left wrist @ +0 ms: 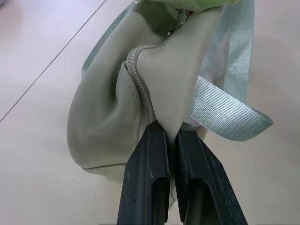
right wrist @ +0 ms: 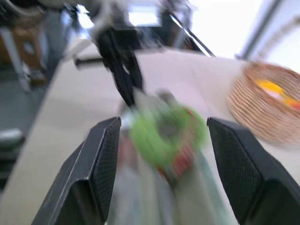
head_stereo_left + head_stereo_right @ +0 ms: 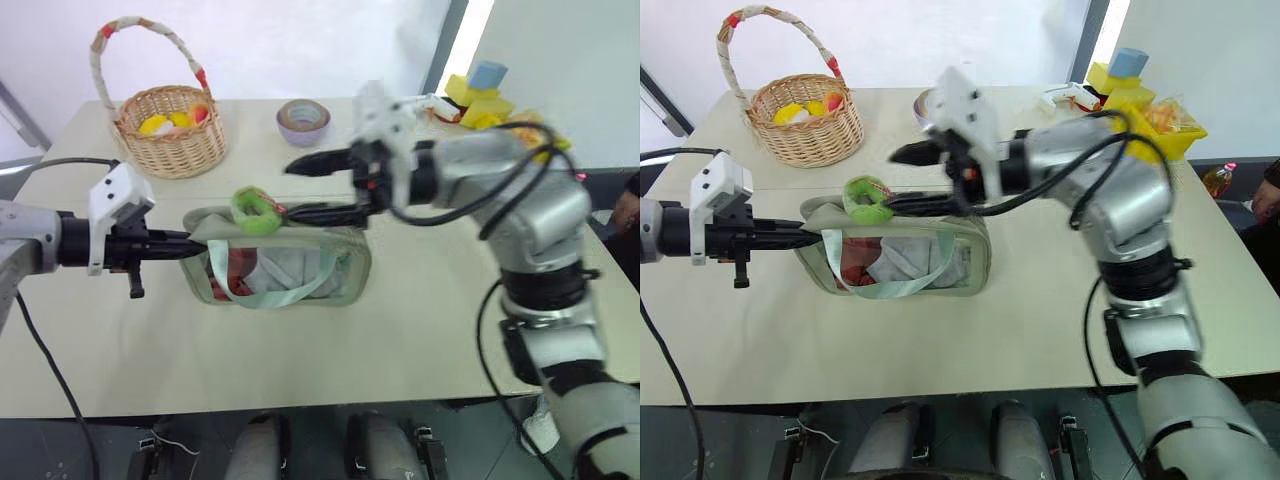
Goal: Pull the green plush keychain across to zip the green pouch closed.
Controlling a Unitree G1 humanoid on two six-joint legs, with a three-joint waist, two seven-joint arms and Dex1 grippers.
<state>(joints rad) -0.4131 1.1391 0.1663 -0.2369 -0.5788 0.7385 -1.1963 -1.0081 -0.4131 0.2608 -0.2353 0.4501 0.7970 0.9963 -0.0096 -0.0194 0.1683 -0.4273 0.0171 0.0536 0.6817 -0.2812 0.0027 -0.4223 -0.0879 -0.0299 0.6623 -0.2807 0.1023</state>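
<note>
table: beige, rectangular | back wall: pale, brightly lit | dark vertical frame at right rear | floor: dark below near edge

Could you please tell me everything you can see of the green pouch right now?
The green pouch is a pale sage-green rectangular zip bag with clear side panels showing red and white contents. It stands upright on the table, with a mint-green strap loop hanging down its front. The left gripper is shut on the pouch's end fabric beside the zipper. The green plush keychain sits on its top edge, with the right gripper open on either side of it.
</note>
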